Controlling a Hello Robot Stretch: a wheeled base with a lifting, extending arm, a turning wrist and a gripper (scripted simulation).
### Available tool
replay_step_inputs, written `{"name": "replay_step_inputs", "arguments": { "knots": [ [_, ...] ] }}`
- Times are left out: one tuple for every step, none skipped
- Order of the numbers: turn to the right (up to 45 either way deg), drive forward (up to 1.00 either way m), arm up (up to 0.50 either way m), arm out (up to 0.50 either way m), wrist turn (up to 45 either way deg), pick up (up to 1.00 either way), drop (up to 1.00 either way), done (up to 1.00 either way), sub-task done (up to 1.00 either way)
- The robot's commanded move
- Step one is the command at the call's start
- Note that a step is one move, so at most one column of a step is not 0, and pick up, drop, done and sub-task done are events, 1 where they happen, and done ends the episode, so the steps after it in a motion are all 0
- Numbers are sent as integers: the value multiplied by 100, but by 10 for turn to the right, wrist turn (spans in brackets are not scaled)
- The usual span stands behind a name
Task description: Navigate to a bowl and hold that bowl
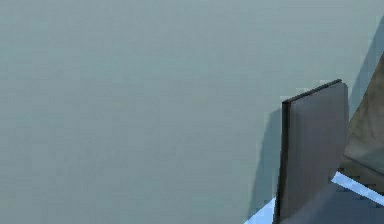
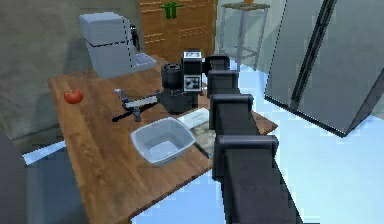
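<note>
A pale blue-grey bowl (image 2: 160,140) with a squarish rim sits on the wooden table (image 2: 100,150), near its front edge. The dark arm (image 2: 235,130) rises from the bottom of the arm side view and ends over the table at two white marked squares (image 2: 190,72). Left of them is the gripper (image 2: 122,106), its thin fingers above bare tabletop just beyond the bowl. It holds nothing.
A red tomato (image 2: 73,96) lies at the table's left end and a grey-white appliance (image 2: 107,42) stands at its far side. A grey fridge (image 2: 330,60) stands on the right, wooden cabinets (image 2: 180,25) behind. The forward view shows a grey-green wall (image 1: 130,100) and a dark panel (image 1: 310,150).
</note>
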Motion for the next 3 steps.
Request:
{"name": "replay_step_inputs", "arguments": {
  "knots": [
    [0,0,-24,0,0,0,0,0,0],
    [0,0,0,0,0,100,0,0,0],
    [0,0,10,0,0,0,0,0,0]
  ]
}}
